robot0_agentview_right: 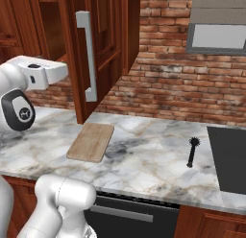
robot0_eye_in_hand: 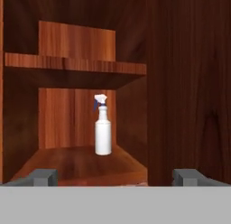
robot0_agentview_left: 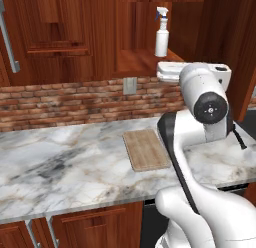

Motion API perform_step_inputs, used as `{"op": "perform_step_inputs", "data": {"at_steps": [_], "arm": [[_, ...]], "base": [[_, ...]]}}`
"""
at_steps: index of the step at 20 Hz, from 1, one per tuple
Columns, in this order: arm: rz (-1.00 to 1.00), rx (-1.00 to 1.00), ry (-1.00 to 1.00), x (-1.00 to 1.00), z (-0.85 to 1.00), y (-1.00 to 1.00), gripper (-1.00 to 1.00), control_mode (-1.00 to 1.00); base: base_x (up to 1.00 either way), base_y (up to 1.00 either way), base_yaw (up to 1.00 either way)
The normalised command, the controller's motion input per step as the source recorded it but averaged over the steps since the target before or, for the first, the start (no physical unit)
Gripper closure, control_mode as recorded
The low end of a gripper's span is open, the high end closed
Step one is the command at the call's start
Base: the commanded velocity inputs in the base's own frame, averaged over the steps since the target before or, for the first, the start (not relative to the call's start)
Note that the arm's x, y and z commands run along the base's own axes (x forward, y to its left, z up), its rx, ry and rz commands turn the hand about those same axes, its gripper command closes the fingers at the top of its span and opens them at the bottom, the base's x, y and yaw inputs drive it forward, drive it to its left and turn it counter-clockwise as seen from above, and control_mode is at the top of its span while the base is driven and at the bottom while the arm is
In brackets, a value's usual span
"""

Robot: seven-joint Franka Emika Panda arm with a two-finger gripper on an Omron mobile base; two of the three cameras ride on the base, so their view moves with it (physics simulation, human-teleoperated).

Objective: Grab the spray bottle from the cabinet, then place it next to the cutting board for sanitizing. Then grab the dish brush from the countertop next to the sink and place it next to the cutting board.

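Fingers (robot0_eye_in_hand: pixel 115 177) spread wide and holding nothing, we face the open recess of the dark reddish-brown wooden cabinet (robot0_eye_in_hand: pixel 76 69).

We see the small white plastic spray bottle (robot0_eye_in_hand: pixel 103 128) with its white-and-blue trigger nozzle standing upright on the lower shelf inside, well ahead of our fingers and apart from them. Below, the flat light-brown wooden cutting board (robot0_agentview_left: pixel 146 149) lies on the white-grey marble tabletop (robot0_agentview_left: pixel 60 167), and the slim black dish brush (robot0_agentview_right: pixel 192 151) rests on the same tabletop, well apart from the board, beside the dark sink (robot0_agentview_right: pixel 228 158).
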Motion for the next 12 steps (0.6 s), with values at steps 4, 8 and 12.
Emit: {"op": "perform_step_inputs", "data": {"at_steps": [4, 8, 12], "arm": [[-0.02, -0.05, -0.1, 0.05, 0.27, 0.04, -1.0, -1.0], [-0.04, -0.01, 0.0, 0.2, 0.24, 0.06, -1.0, -1.0], [-0.05, 0.0, 0.0, 0.24, 0.3, 0.0, -1.0, -1.0]], "base": [[0.0, 0.0, 0.0], [0.0, 0.0, 0.0], [0.0, 0.0, 0.0]]}}
